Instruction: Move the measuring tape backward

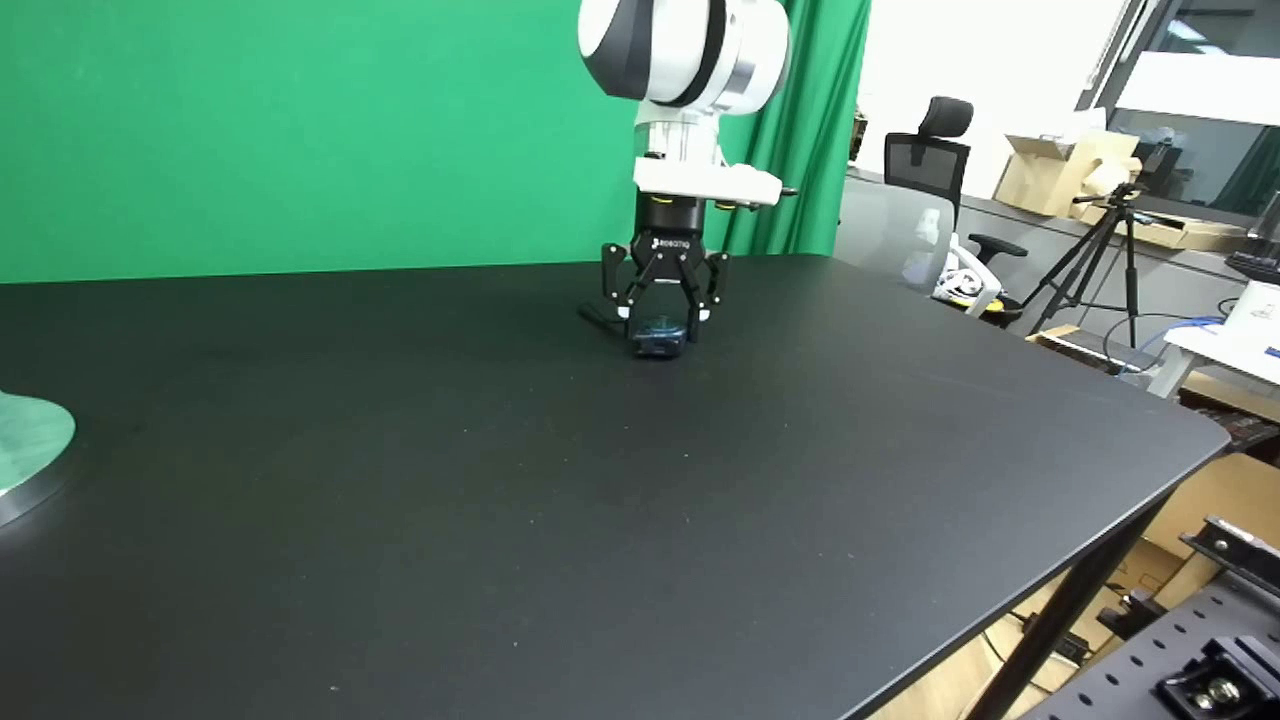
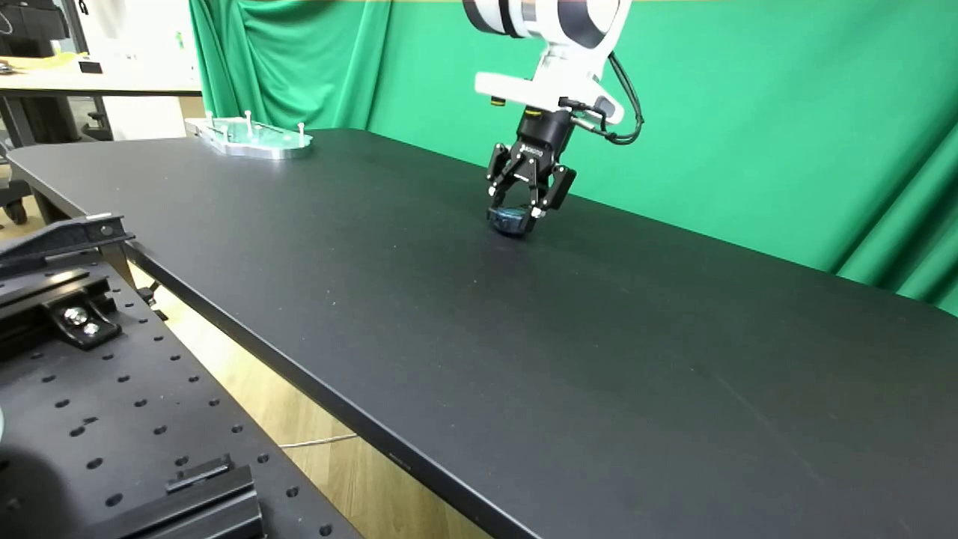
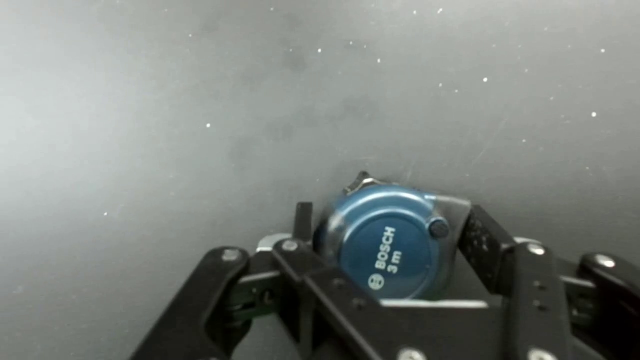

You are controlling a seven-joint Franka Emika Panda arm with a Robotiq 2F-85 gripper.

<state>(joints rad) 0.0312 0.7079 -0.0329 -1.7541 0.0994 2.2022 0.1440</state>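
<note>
The measuring tape is a compact dark blue and black case on the black table. It shows in both exterior views (image 1: pixel 659 338) (image 2: pixel 509 219) between the fingertips. In the wrist view the measuring tape (image 3: pixel 390 250) lies flat side up, with white lettering, a dark button and a small dark piece at its upper edge. A thin dark tab sticks out to the left in an exterior view. My gripper (image 1: pixel 660 325) points down with one finger on each side of the case. In the wrist view the gripper (image 3: pixel 387 225) appears closed against both sides. The case's lower part is hidden by the gripper.
The black table (image 1: pixel 560 520) has its edge on the right in this view. A green-topped plate with a metallic rim (image 1: pixel 35 450) stands at the left, with pegs visible in an exterior view (image 2: pixel 254 138). A green curtain (image 1: pixel 350 130) hangs behind. A perforated board (image 2: pixel 157 389) stands off the table.
</note>
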